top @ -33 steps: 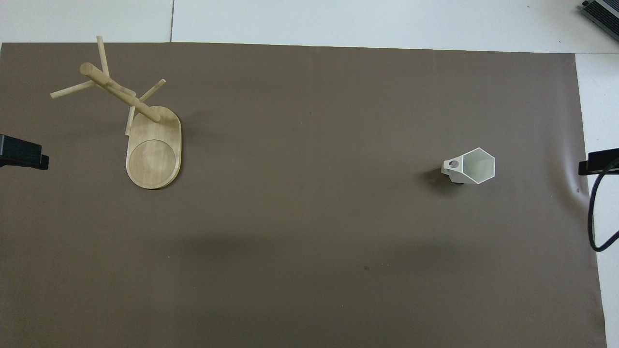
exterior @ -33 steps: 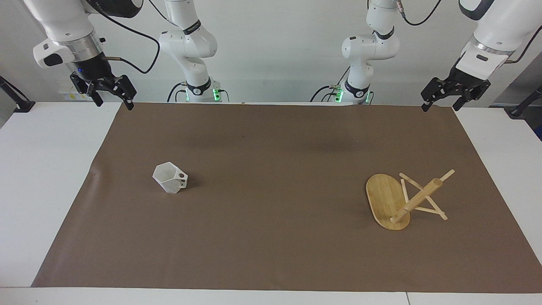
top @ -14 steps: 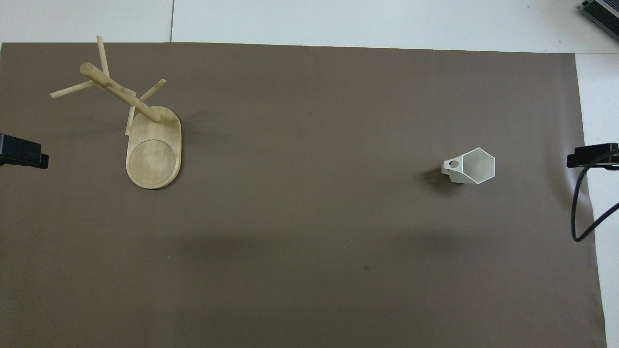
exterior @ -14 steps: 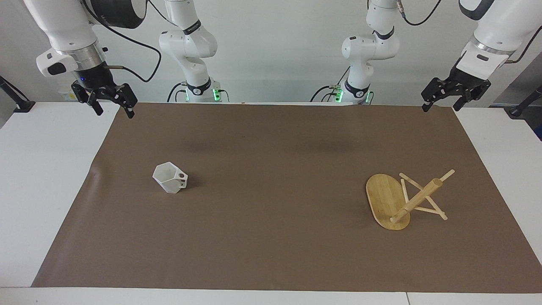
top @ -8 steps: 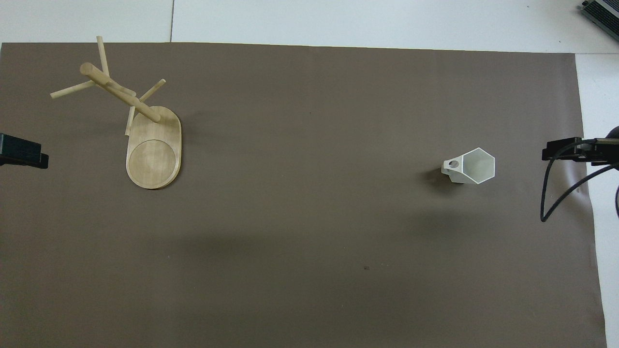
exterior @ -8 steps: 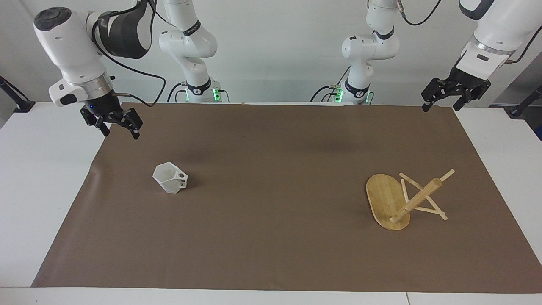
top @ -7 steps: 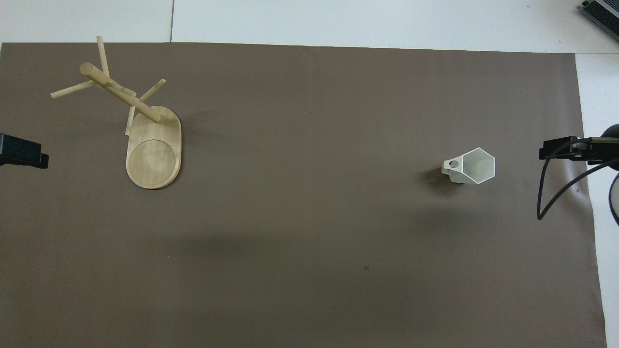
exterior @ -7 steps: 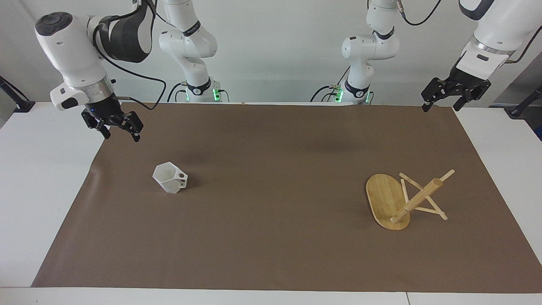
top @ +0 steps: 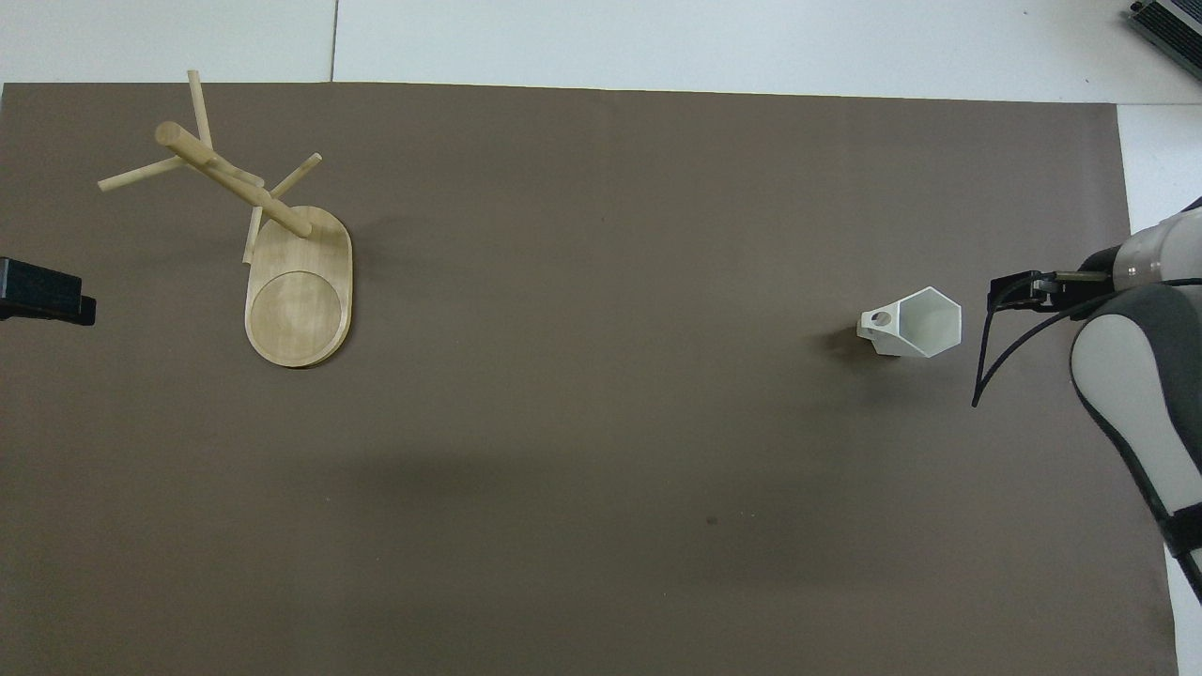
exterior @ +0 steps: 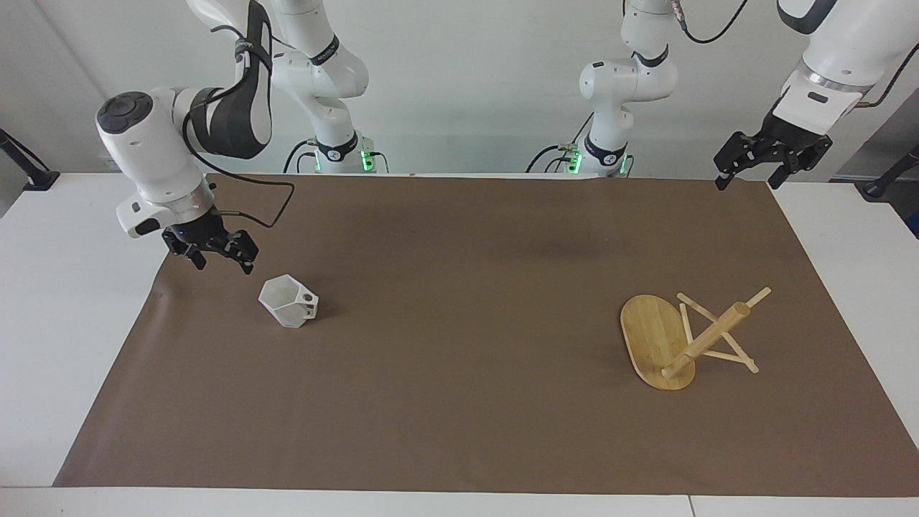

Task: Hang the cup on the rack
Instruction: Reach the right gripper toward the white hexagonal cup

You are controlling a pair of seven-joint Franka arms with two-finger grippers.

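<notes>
The white faceted cup (exterior: 289, 302) (top: 916, 324) stands upright on the brown mat toward the right arm's end, its pierced handle pointing at the table's middle. My right gripper (exterior: 224, 264) (top: 1019, 286) hangs open well above the mat just beside the cup, at its side away from the handle, not touching it. The bamboo rack (exterior: 657, 345) (top: 299, 300) stands upright on its oval base toward the left arm's end, pegs bare. My left gripper (exterior: 748, 178) (top: 47, 305) waits open, high over the mat's corner by its base.
A brown mat (exterior: 459, 416) covers most of the white table (exterior: 64, 323). The right arm's black cable (top: 986, 366) loops down beside the cup. A grey device's corner (top: 1169, 23) shows at the table's farthest corner.
The right arm has swung down from the mat's corner and in toward the cup, staying open. The left arm, cup and rack have not moved.
</notes>
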